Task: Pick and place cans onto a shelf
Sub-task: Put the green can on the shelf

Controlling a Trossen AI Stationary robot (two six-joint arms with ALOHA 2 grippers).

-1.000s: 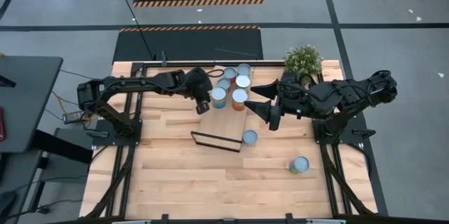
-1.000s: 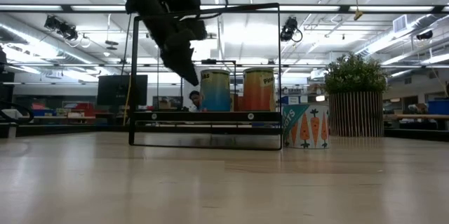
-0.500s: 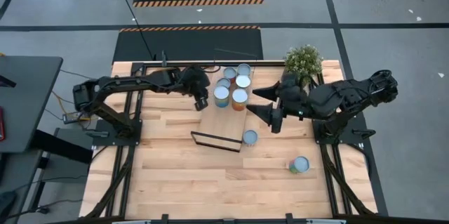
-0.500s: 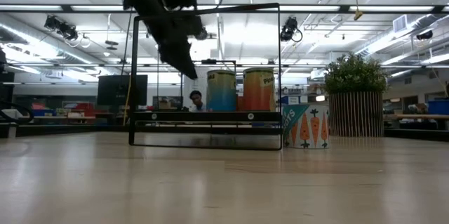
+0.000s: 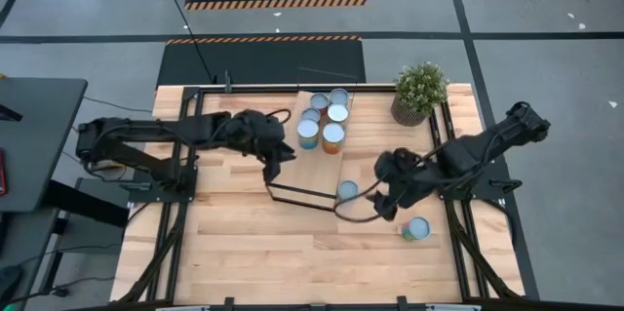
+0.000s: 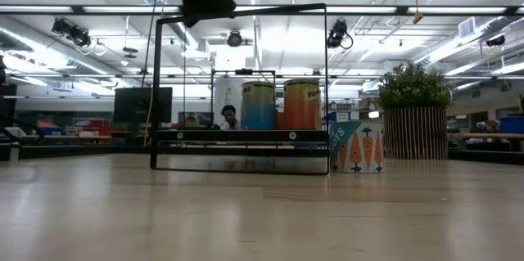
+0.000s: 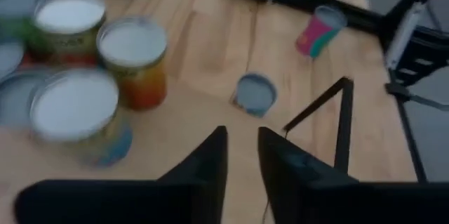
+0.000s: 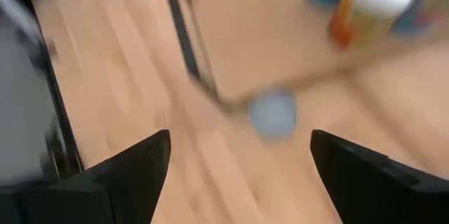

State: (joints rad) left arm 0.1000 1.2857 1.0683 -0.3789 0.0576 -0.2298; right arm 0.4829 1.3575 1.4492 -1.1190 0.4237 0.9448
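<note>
Several cans (image 5: 325,118) stand upright in a cluster on the far half of the light-wood shelf (image 5: 304,167); its black frame (image 5: 300,196) is at the near end. One blue-topped can (image 5: 347,190) stands on the table just right of the frame. Another can (image 5: 417,228) with a pink and green side sits nearer the front right. My left gripper (image 5: 283,155) hangs over the shelf's left edge, empty, fingers a narrow gap apart (image 7: 243,161). My right gripper (image 5: 359,204) is wide open and empty (image 8: 238,147), just right of the lone can (image 8: 272,115).
A potted plant (image 5: 421,87) stands at the far right corner. The tall black frame (image 6: 241,89) rises in front of the cans. Bare tabletop lies along the near edge and at the left.
My left gripper has drawn back from the cans toward the table's near side and has risen. My right gripper has swung from beside the cluster of cans toward the near edge, to the lone can by the frame.
</note>
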